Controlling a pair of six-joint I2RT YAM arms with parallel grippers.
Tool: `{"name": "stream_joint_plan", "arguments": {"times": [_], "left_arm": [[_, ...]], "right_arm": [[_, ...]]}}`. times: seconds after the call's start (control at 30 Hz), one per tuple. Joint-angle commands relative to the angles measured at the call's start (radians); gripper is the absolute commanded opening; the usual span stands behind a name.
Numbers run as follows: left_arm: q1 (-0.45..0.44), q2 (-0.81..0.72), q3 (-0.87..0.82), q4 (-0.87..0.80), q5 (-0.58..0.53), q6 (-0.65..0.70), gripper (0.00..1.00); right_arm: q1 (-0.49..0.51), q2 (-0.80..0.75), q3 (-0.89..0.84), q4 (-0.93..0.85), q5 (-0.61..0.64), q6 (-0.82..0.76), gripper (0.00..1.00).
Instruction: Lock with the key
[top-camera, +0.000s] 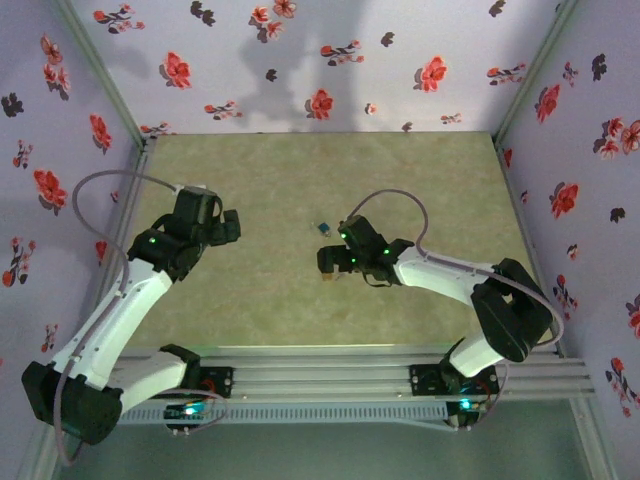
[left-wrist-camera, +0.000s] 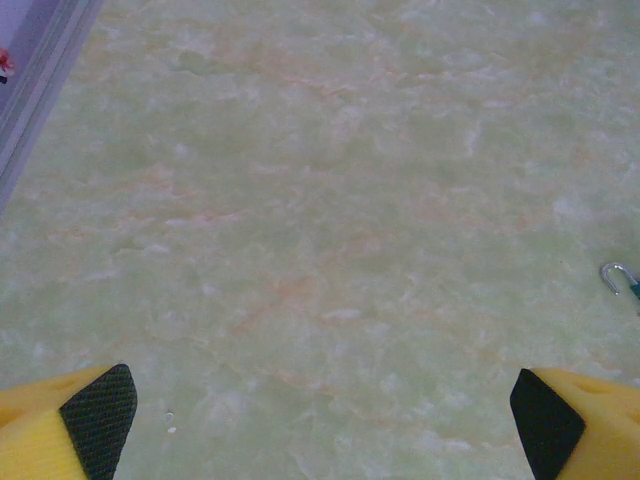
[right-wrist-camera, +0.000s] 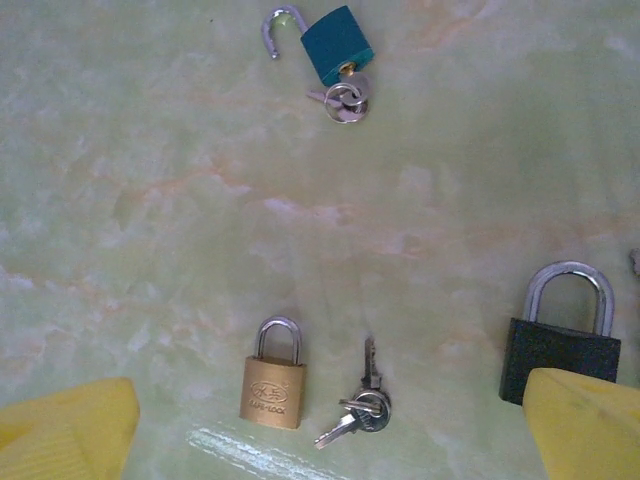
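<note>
**Desk:** What have you got on the right arm?

**Operator:** From the wrist camera I see the right gripper (right-wrist-camera: 330, 425) spread wide, its yellow fingers (right-wrist-camera: 70, 430) down in the two lower corners, holding nothing. It hangs over the pale green marbled table (right-wrist-camera: 150, 200).

**Desk:** And the lock?

**Operator:** The small teal padlock with a steel shackle (right-wrist-camera: 337, 43) lies flat at the far end of that view, well ahead of the fingers and a little left of centre. Its shackle is swung open. A bunch of silver keys on a ring (right-wrist-camera: 345, 98) sits at its bottom end, touching the body; I cannot tell how deep a key is in.

**Desk:** Anything nearer?

**Operator:** Yes. A small brass padlock (right-wrist-camera: 273, 385), shackle closed, lies between the fingers, just left of centre. Just beside it on the right is a second ring of loose silver keys (right-wrist-camera: 362, 408), apart from it. A black padlock with a steel shackle (right-wrist-camera: 558, 345) lies at the right, its lower corner hidden behind the right finger.

**Desk:** Left arm?

**Operator:** The left gripper (left-wrist-camera: 320, 420) is also fully open and empty, black pads (left-wrist-camera: 100, 415) facing inward over bare table. I only catch the teal padlock's shackle at the right edge of its view. From overhead, that padlock lies between the two grippers, nearer the right one.
</note>
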Motion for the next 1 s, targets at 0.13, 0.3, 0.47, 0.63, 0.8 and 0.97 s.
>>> {"name": "stream_joint_plan", "arguments": {"times": [0.13,0.3,0.47,0.63,0.8,0.97], "left_arm": [[0.008,0.004,-0.004,0.002,-0.003,-0.006,1.00],[0.008,0.001,-0.010,0.008,-0.002,-0.027,1.00],[0.008,-0.025,-0.041,0.043,0.014,-0.022,1.00],[0.002,-0.039,-0.070,0.077,0.022,-0.016,1.00],[-0.008,-0.051,-0.090,0.098,0.024,-0.022,1.00],[-0.020,-0.073,-0.105,0.117,0.025,-0.016,1.00]], "right_arm": [[0.008,-0.022,-0.012,0.010,0.078,-0.005,0.99],[0.008,-0.036,-0.032,0.060,0.061,-0.026,0.99],[0.007,-0.071,-0.087,0.172,0.043,-0.068,0.99],[0.009,-0.080,-0.091,0.224,0.024,-0.070,0.99],[0.016,-0.083,-0.016,0.133,0.061,-0.098,0.99],[0.019,-0.101,0.037,0.069,0.125,-0.130,0.99]]}}
